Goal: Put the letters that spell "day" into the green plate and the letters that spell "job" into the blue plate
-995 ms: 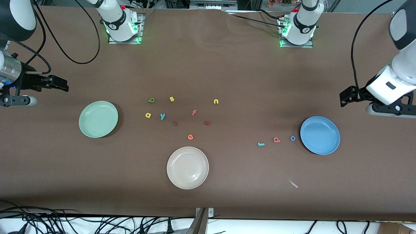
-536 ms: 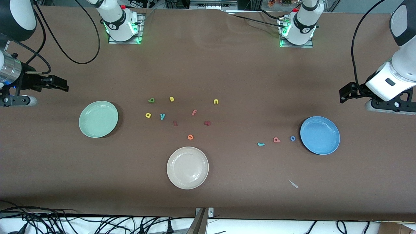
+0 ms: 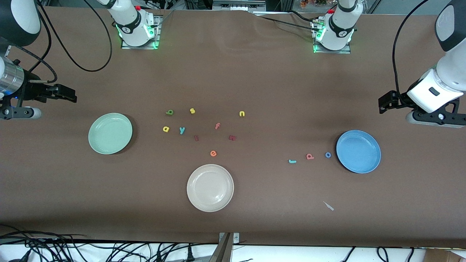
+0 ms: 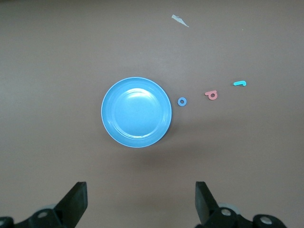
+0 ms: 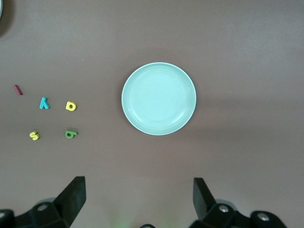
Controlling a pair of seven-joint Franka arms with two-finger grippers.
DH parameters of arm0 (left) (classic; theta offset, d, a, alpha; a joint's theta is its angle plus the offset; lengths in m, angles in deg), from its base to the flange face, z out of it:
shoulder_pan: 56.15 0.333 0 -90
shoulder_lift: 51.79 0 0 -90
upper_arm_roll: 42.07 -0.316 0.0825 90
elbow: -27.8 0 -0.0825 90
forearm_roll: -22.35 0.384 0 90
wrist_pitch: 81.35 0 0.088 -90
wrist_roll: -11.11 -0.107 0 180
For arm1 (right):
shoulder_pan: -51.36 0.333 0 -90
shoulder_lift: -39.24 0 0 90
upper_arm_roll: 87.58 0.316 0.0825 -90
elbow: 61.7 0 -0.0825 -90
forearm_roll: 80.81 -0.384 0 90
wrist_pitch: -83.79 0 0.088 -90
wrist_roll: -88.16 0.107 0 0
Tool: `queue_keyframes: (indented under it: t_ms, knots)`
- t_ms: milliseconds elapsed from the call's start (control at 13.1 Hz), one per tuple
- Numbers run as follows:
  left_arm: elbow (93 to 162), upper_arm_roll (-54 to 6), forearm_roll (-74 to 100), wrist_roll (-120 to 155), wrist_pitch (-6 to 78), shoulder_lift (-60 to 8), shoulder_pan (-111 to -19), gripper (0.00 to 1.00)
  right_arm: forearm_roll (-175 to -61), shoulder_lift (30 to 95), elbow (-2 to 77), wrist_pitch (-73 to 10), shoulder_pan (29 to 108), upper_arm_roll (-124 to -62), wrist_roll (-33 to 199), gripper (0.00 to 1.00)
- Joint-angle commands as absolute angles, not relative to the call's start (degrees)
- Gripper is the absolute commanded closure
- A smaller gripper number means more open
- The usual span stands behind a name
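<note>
Left gripper [image 4: 140, 199] was up in the air at the left arm's end of the table, fingers [image 4: 76, 202] spread wide, nothing between them. In the left wrist view the blue plate [image 4: 114, 128] sat on the table ahead of the fingertips, roughly centred on the gap and well clear of both. Blue "o" [image 4: 182, 101] was just beside the plate rim, then pink "b" [image 4: 211, 95], then teal "j" [image 4: 240, 83], strung out in a row away from the plate toward the table's middle. All three were on the table, none in the plate. A small pale scrap [image 3: 328, 206] lay nearer the front camera than that row.

Right gripper [image 5: 137, 197] hung at the right arm's end, fingers [image 5: 73, 197] also wide apart and holding nothing. The green plate [image 5: 137, 118] was straight ahead of the gap between the fingertips, apart from both. Dark green "d" [image 5: 71, 134], yellow "a" [image 5: 71, 106] and teal "y" [image 5: 44, 102] lay off to one side of the plate, outside the line of the fingers (yellow "s" [image 5: 34, 136] sat beside the "d").

Cream plate [image 3: 193, 196] sat nearest the front camera, about mid-table. Pink "f" [image 3: 217, 126], orange "e" [image 3: 213, 153] and yellow "n" [image 3: 242, 114] were scattered between the two groups.
</note>
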State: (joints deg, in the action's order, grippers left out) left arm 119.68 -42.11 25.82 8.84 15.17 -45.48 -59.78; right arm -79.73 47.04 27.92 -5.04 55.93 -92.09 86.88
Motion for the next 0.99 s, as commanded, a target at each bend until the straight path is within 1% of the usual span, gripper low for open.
queue_keyframes:
  t_ms: [0, 306, 918]
  knots:
    - [119.6, -42.5, 24.7, 8.6, 14.1, -46.1, -60.0, 0.00, -80.5, 47.1, 27.5, -4.4, 55.3, -91.8, 85.8, 0.00]
    - [119.6, -42.6, 20.7, 8.3, 12.8, -46.0, -56.2, 0.00, -80.5, 47.1, 27.5, -4.4, 55.3, -91.8, 85.8, 0.00]
    - [119.0, -41.8, 21.6, 8.6, 12.8, -45.8, -57.1, 0.00, -80.5, 47.1, 27.5, -4.4, 55.3, -91.8, 85.8, 0.00]
